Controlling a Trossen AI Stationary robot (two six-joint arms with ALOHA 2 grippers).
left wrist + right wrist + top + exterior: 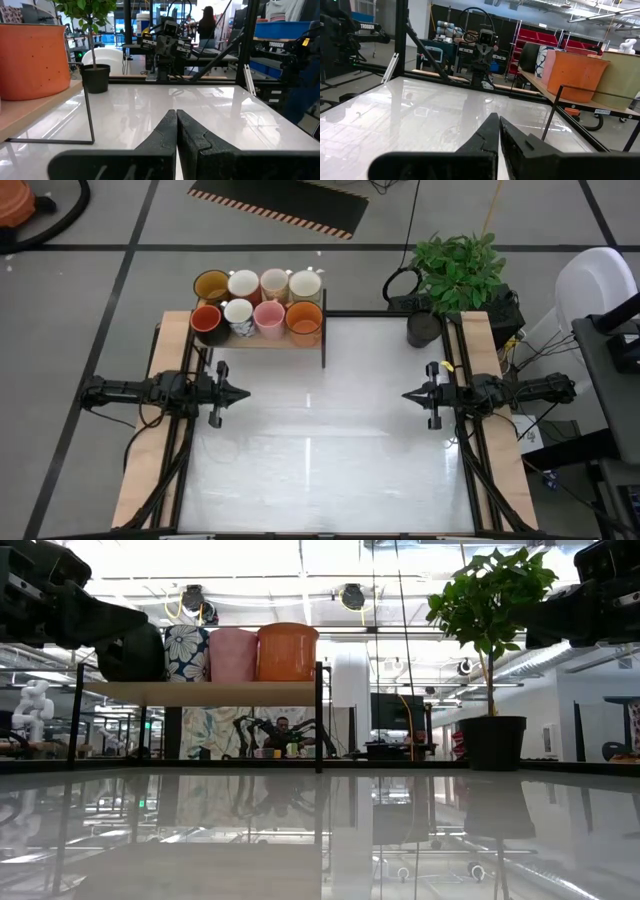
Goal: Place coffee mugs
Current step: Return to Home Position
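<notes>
Several coffee mugs stand in two rows on a raised wooden shelf (262,340) at the table's far left: a red mug (206,320), a floral white mug (238,314), a pink mug (269,317), an orange mug (304,319), an amber mug (211,285) and cream ones (274,283) behind. My left gripper (243,393) hovers shut at the table's left edge, pointing level toward the middle. My right gripper (408,395) hovers shut at the right edge, facing it. Neither is near the mugs.
A potted plant (455,270) in a dark pot (424,328) stands at the table's far right corner. The shelf's thin black frame (324,340) rises at its right end. The glossy white tabletop (320,440) lies between the two grippers.
</notes>
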